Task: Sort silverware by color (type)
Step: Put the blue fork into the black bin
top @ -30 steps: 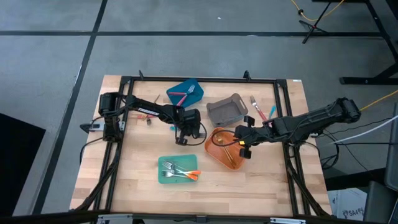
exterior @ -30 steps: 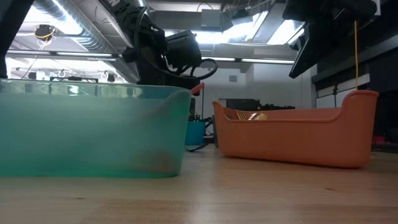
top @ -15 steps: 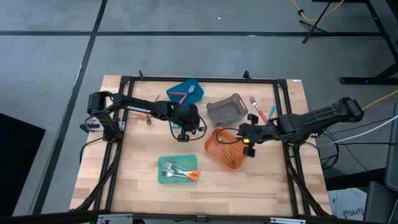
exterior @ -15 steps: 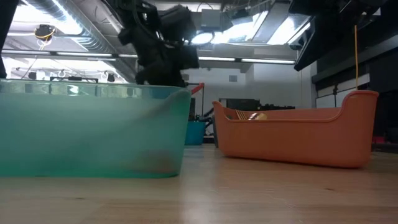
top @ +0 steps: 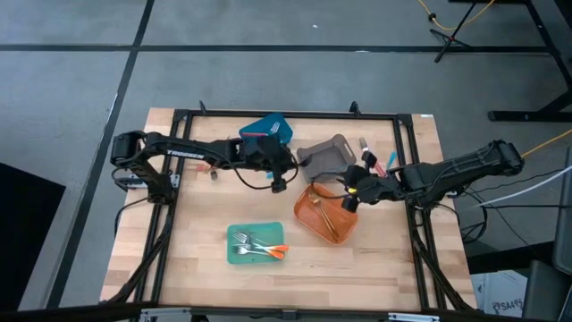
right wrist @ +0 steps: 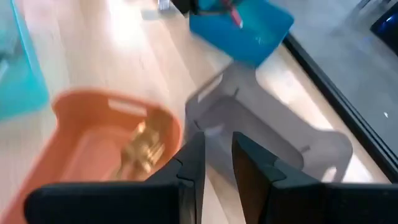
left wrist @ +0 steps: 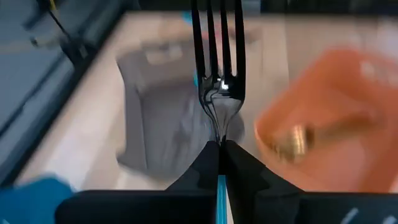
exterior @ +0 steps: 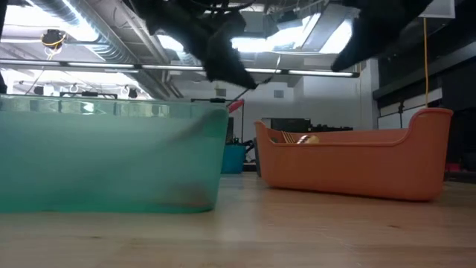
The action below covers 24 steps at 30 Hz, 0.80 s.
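Left claw (left wrist: 218, 163) pinched on one fork (left wrist: 217, 74) with a blue handle — held above the table (top: 197, 241) between blue bin (top: 268, 128) and grey bin (top: 323, 156). Right claw (top: 350, 195) over the orange bin's (top: 313, 219) rim, slightly parted, nothing gripped. Two forks counted in teal bin (top: 239, 255) — four bins in all.

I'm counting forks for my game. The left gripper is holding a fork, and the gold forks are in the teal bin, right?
Almost. The left gripper does hold a fork, as the left wrist view shows. But in the high view the gold forks lie in the orange bin, not the teal bin.
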Each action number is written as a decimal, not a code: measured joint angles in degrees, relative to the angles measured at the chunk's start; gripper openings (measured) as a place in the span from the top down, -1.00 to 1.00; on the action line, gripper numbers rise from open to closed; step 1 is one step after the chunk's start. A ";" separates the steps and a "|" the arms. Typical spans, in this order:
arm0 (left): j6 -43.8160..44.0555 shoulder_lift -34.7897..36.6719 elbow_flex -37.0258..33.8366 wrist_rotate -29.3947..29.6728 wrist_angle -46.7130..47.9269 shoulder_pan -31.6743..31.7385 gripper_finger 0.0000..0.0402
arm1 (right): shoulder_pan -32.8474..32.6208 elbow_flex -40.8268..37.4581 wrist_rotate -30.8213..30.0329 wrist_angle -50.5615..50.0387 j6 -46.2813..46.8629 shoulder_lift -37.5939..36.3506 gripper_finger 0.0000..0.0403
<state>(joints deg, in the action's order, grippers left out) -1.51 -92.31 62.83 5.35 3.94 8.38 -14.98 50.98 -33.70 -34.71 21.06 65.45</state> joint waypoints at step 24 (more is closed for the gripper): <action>9.06 0.00 0.00 -0.06 -33.80 -0.49 0.96 | 0.00 -0.02 -8.88 26.54 -0.33 0.66 0.66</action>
<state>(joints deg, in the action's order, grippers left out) 7.55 -92.31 62.83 5.30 -29.85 7.90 -14.98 50.96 -42.59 -8.17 20.73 66.11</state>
